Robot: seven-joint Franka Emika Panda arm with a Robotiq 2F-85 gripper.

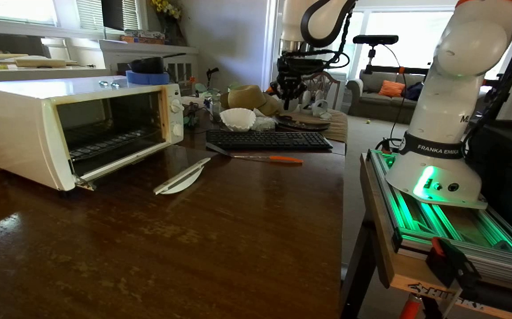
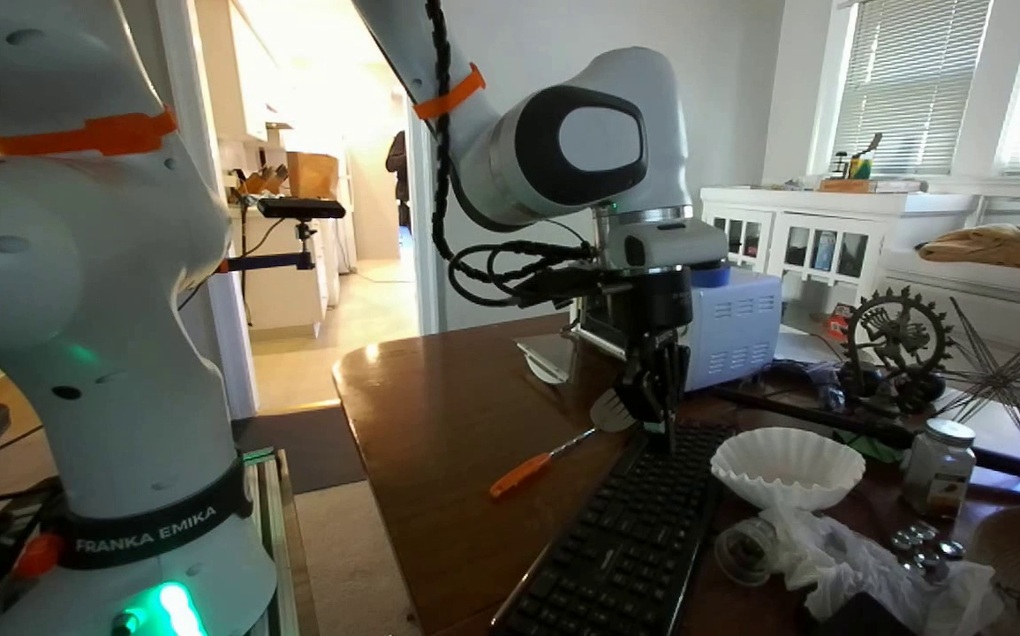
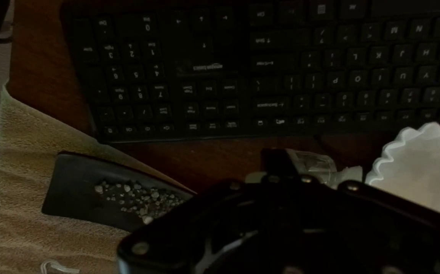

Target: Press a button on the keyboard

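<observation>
Lying flat, the black rectangular keyboard (image 1: 269, 140) aims its long axis and number pad (image 3: 132, 76) at the nearby robot-side edge of the table (image 1: 247, 235). An orange-handled metal spatula (image 1: 282, 159) lies beside one long side, a white fluted bowl (image 1: 238, 119) past the other. The black gripper (image 1: 287, 104) hangs over the table, fingers together.

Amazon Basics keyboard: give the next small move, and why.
Probably ease the gripper down and toward the Amazon Basics keyboard: the gripper hangs above keyboard level in an exterior view, and in the wrist view its outline lies off the keyboard.
</observation>
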